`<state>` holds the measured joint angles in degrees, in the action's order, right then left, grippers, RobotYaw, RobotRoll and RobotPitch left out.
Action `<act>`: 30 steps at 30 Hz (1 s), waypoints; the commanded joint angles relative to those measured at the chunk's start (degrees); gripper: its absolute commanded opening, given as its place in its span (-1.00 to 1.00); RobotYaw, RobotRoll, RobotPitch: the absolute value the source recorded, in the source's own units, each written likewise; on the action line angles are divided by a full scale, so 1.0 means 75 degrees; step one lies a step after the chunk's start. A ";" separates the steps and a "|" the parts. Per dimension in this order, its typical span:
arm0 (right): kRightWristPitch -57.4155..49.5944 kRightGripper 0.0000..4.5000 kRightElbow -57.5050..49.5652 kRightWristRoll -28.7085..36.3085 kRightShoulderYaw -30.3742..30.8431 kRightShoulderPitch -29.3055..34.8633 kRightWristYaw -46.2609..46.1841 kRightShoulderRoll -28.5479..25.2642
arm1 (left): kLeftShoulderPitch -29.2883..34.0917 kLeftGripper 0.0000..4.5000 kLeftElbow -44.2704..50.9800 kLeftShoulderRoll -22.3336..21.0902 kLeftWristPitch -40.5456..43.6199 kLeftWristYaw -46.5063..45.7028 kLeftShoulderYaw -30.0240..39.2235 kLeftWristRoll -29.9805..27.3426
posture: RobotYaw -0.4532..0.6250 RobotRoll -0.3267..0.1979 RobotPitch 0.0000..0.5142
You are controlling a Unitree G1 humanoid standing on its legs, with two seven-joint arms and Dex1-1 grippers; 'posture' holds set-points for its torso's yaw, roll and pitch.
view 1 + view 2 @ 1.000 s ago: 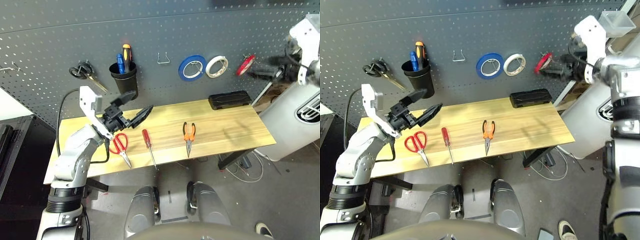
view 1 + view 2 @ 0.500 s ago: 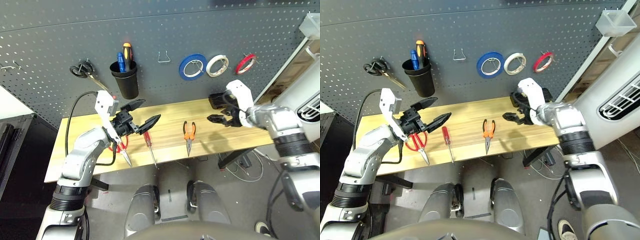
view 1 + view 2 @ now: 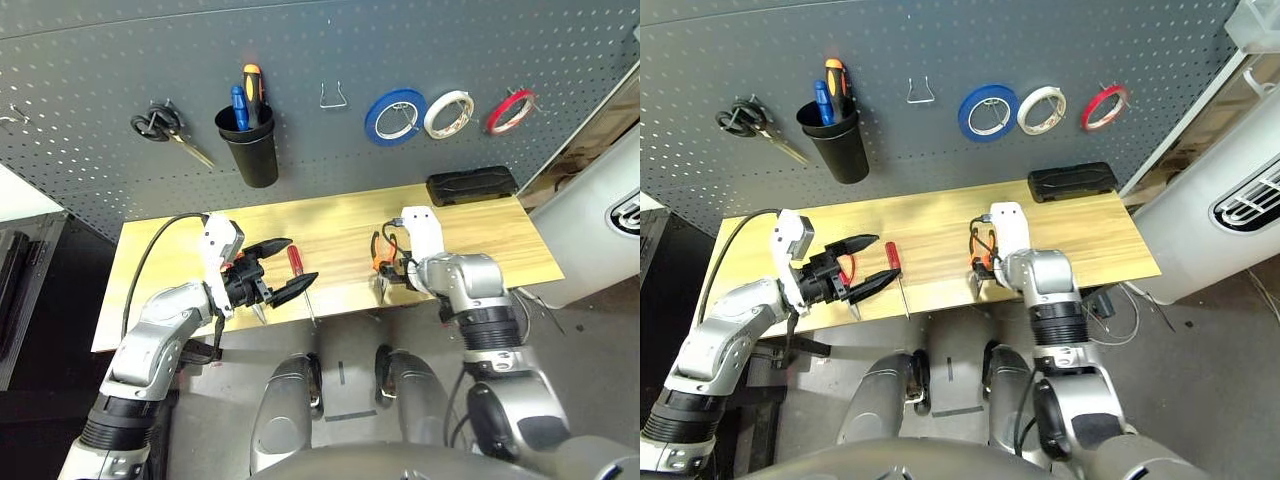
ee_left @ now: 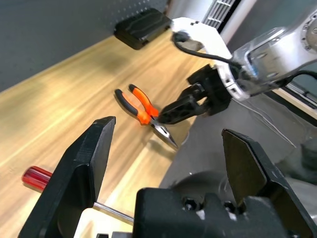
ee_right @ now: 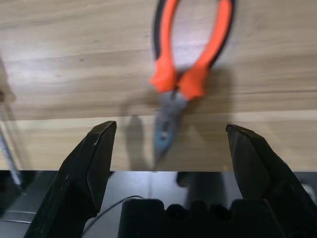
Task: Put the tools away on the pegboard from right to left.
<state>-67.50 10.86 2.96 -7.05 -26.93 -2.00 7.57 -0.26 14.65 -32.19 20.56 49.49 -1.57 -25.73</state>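
Observation:
The red tape ring (image 3: 510, 110) hangs on a hook at the right end of the pegboard (image 3: 100, 60). The orange-and-black pliers (image 5: 190, 64) lie on the table with their nose toward the front edge. My right gripper (image 5: 168, 129) hovers open just above that nose, holding nothing. The red-handled screwdriver (image 3: 893, 256) lies to the left of the pliers. Over its handle my left gripper (image 3: 303, 260) stands open and empty. The red-handled scissors (image 3: 846, 273) are mostly hidden behind the left gripper.
On the pegboard hang black-handled scissors (image 3: 160, 128), a black cup (image 3: 248, 150) with two screwdrivers, an empty hook (image 3: 333, 97), a blue tape roll (image 3: 393, 116) and a white one (image 3: 449, 113). A black case (image 3: 470, 186) lies at the wooden table's (image 3: 330, 225) back right.
My right arm left the red tape ring on its hook and came down over the pliers. My left gripper moved right over the screwdriver. The camera has tilted.

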 commanded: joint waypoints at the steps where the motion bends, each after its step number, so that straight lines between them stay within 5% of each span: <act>1: 0.0181 0.98 0.0252 -0.0058 -0.0202 0.0018 -0.0398 0.0109 | 0.0157 1.00 0.0096 -0.0214 0.0100 0.0237 -0.0103 0.0020 | -0.16 0.25 -0.06; 20: 0.2858 0.98 0.4164 0.0205 -0.0632 -0.1587 -0.0849 -0.0068 | 0.0546 1.00 0.0534 -0.0474 0.0236 0.0328 0.0006 -0.0069 | -0.09 0.25 -0.01; 23: 0.3265 0.73 0.4851 0.0328 -0.0774 -0.1733 -0.0894 -0.0047 | 0.0611 1.00 0.0618 -0.0463 0.0278 0.0284 0.0059 -0.0070 | -0.08 0.25 -0.01; 27: 0.3574 0.09 0.5185 0.0302 -0.0577 -0.1849 -0.0660 -0.0126 | 0.0570 1.00 0.0622 -0.0395 0.0251 0.0176 0.0119 -0.0033 | -0.06 0.25 -0.04; 30: 0.3762 0.01 0.4954 0.0161 -0.0317 -0.1831 -0.0462 -0.0213 | 0.0503 1.00 0.0538 -0.0354 0.0173 0.0121 0.0147 0.0010 | -0.07 0.25 -0.06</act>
<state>-39.92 47.89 4.38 -10.55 -41.58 -6.48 6.06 3.09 18.70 -35.04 22.13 50.63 -0.54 -25.75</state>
